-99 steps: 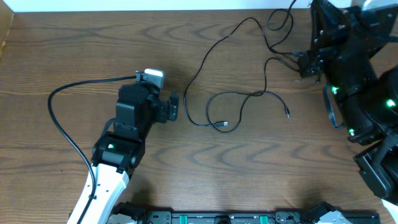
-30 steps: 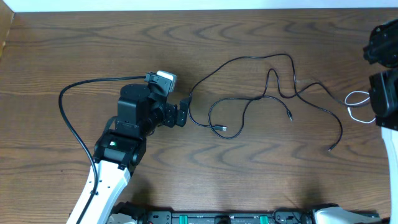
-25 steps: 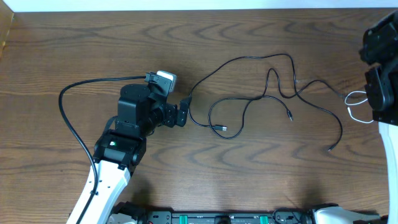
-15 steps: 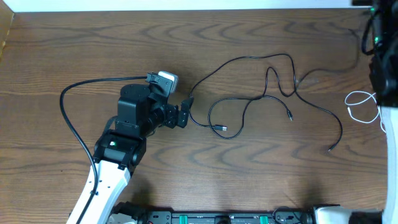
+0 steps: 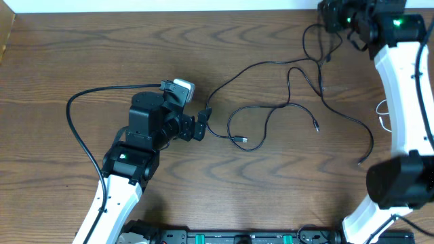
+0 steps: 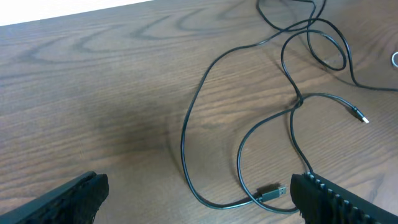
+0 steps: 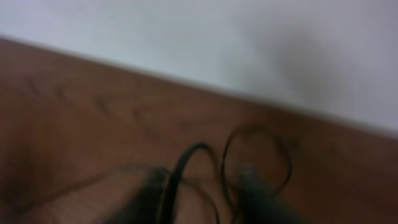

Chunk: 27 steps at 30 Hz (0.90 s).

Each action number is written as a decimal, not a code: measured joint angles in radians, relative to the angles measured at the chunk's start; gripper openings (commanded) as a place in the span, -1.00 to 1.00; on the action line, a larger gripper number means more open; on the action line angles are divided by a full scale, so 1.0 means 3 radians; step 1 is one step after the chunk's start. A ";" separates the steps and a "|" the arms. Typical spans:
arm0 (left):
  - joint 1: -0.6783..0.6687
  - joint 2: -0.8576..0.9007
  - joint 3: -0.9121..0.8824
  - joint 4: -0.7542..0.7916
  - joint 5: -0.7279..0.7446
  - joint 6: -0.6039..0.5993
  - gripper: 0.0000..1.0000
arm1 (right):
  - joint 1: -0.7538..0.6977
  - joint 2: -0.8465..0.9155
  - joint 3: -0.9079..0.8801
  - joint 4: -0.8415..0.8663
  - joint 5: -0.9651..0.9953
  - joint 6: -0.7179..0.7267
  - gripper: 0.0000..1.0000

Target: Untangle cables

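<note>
The long black cable [image 5: 271,108] lies in loops across the middle of the table, and one plug end [image 5: 244,139] rests beside my left gripper [image 5: 201,123]. That gripper is open, and its wrist view shows the black cable [image 6: 186,124] and plug [image 6: 273,191] between the wide-spread fingers of the left gripper [image 6: 202,202]. My right gripper [image 5: 327,16] is at the far top right over the cable's upper loop [image 5: 312,37]. Its wrist view is blurred. The right gripper [image 7: 202,196] has its fingers apart, with black cable strands [image 7: 180,174] between them. A white cable [image 5: 382,112] peeks out beside the right arm.
The left arm's thick black supply cable [image 5: 74,129] arcs over the table's left side. The table's far edge and a pale wall [image 7: 249,50] lie just beyond the right gripper. The black cable's other end [image 5: 361,161] lies near the right arm's base.
The right arm has swung from the right edge to the far top right. The black cable's upper loop now reaches up to it. Its jaws have parted. The left arm stays put.
</note>
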 measured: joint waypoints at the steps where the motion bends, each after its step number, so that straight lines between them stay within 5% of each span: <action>1: 0.0000 0.0000 -0.0001 -0.0015 0.0000 0.0000 0.97 | -0.0018 0.0066 -0.0001 -0.0127 -0.0006 -0.0001 0.99; 16: 0.0000 0.0000 -0.0001 -0.0226 0.0001 0.0001 0.97 | 0.0340 0.0211 -0.0006 -0.1900 -0.0245 0.0000 0.99; 27: 0.0000 0.0001 0.0000 -0.0233 0.0000 0.0013 0.97 | 0.1202 0.0211 -0.0403 -0.1906 -0.0045 -0.0328 0.98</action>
